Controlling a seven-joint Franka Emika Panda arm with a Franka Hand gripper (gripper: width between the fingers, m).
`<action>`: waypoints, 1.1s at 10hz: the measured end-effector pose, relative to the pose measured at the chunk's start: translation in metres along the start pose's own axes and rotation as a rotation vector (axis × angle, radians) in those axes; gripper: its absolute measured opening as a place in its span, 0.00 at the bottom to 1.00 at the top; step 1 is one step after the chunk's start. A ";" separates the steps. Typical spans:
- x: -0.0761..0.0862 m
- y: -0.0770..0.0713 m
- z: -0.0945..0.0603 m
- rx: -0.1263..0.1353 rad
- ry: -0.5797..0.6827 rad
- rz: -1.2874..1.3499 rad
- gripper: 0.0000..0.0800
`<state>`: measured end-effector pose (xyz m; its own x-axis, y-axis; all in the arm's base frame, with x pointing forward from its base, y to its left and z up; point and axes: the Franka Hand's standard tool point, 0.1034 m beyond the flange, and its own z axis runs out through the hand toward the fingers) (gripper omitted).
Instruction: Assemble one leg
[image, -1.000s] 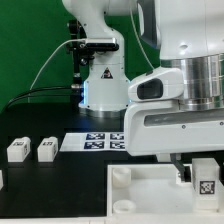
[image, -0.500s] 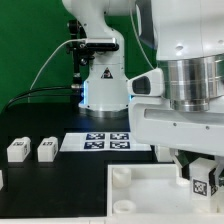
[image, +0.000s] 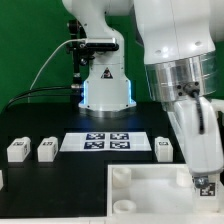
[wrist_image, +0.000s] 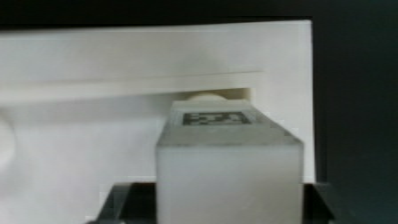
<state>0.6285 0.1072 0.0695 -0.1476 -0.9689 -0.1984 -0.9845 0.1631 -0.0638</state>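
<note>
Since half a second ago my hand (image: 175, 70) has turned about a quarter turn and tilted, and that uncovered a leg (image: 163, 148) on the table just past the marker board's end.

Largest thing before me is the big white square panel (image: 150, 192), one of it, lying flat on the black table (image: 30, 185) at the front, with a round socket (image: 121, 176) raised at its near corner on the exterior view's left. Behind it lies the one marker board (image: 108, 141) with four printed squares.

I count five small white legs showing whole or in part. Two (image: 17, 150) (image: 47, 150) lie side by side, a little apart, at the exterior view's left, with a third cut off at its far left edge; one lies beside the marker board's right end; and the leg I carry (wrist_image: 228, 150) is pinched between my fingers (wrist_image: 134, 203), which press on its two sides. In the exterior view only its tagged face (image: 204, 184) peeks out under my hand, over the panel's right part. From my wrist the leg stands upright with its tag up, its far end meeting a round socket (wrist_image: 210, 98) on the panel.

My gripper (wrist_image: 228, 195) is closed around that leg.
</note>
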 end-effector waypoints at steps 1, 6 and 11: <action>0.000 0.000 0.000 0.000 0.000 -0.052 0.37; -0.006 -0.001 0.001 -0.036 0.001 -0.671 0.80; -0.005 0.000 0.000 -0.114 0.032 -1.374 0.81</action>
<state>0.6292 0.1120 0.0701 0.9397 -0.3414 -0.0190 -0.3414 -0.9337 -0.1080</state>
